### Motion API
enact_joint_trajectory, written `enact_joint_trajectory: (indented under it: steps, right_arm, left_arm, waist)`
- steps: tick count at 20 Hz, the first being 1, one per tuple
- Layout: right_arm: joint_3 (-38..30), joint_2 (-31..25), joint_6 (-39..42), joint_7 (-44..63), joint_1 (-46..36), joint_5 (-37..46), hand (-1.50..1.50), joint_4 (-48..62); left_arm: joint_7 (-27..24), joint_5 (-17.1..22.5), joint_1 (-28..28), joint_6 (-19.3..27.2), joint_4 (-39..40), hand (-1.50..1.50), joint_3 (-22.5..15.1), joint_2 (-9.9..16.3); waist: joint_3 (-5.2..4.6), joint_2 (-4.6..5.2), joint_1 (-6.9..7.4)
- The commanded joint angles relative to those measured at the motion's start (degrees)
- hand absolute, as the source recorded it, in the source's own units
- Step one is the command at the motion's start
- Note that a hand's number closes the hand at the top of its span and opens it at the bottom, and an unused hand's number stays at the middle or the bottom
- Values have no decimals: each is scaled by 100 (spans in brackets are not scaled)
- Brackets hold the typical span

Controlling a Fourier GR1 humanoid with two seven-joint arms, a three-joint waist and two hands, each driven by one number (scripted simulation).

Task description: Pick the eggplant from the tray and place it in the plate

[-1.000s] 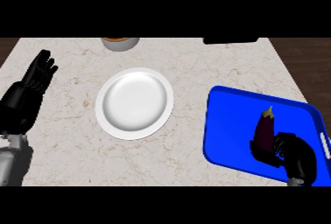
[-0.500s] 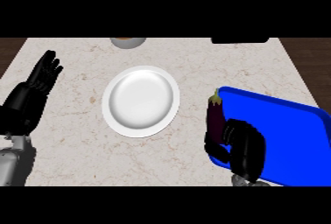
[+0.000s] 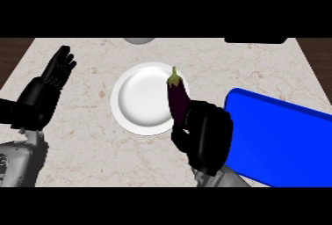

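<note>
plate [image 3: 144,100] at middle of worktop [image 3: 84,149] | eggplant [image 3: 177,97] over plate's right rim, stem end away from me | my right hand [image 3: 206,135] round its near end | tray [image 3: 279,136] right of plate | my left hand [image 3: 47,90] far left

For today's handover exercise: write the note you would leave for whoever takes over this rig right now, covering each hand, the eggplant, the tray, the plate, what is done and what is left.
Right hand: curled round the eggplant, holding it over the plate's right rim.
Left hand: open, resting at the left.
Tray: at the right, eggplant out of it.
Done: pick-up.
Left: set the eggplant on the plate and let go.
</note>
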Motion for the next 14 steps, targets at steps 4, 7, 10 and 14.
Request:
enact_joint_trajectory:
  steps: [4, 7, 10, 14]
  right_arm:
    - [-182, 110, -286, 1589, -1508, -666, 150, 1243]
    - [-508, 110, -424, 1475, -1852, -998, 150, 1875]
    - [-512, 111, -633, 1477, -2061, -1095, 150, 2577]
    - [-895, 111, -786, 990, -2621, -1593, 150, 3547]
  left_arm:
    - [-177, -20, -288, -65, 277, 0, -46, -85]
    - [-7, -1, -296, -56, 156, 0, -46, -72]
    - [-88, -23, -274, -94, 173, 0, -78, -84]
    - [-202, -136, -309, -60, 310, 0, -243, -251]
  waist:
    - [15, 112, 198]
    - [21, 110, 265]
    - [19, 120, 324]
    - [20, 147, 302]
